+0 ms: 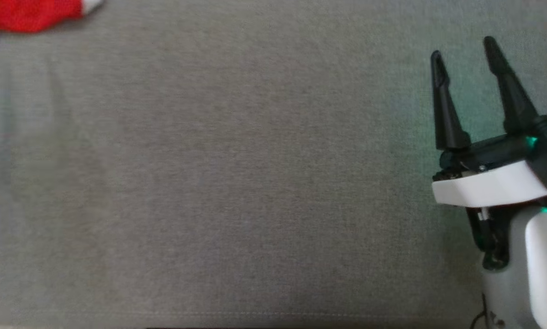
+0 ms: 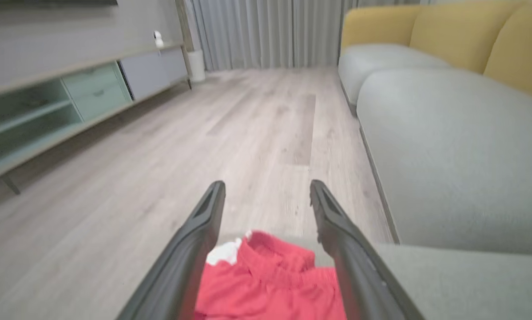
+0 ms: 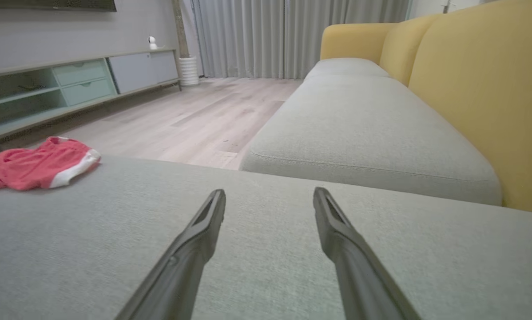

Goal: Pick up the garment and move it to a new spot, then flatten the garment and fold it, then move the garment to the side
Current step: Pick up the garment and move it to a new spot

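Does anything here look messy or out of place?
Yes: the red garment lies bunched up, not flat, at the far left corner of the grey cushion, close to its edge. Nothing looks spilled or broken.

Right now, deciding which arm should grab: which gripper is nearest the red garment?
The left gripper: the red garment lies close below its open jaws. The right gripper, also open, hovers over bare grey cushion, the garment far to its left.

The scene is lit softly and evenly, with faint shadows. A green glow is cast on the cushion (image 1: 255, 183) beside the right gripper (image 1: 462, 47). The left wrist view is blurred, perhaps by motion.
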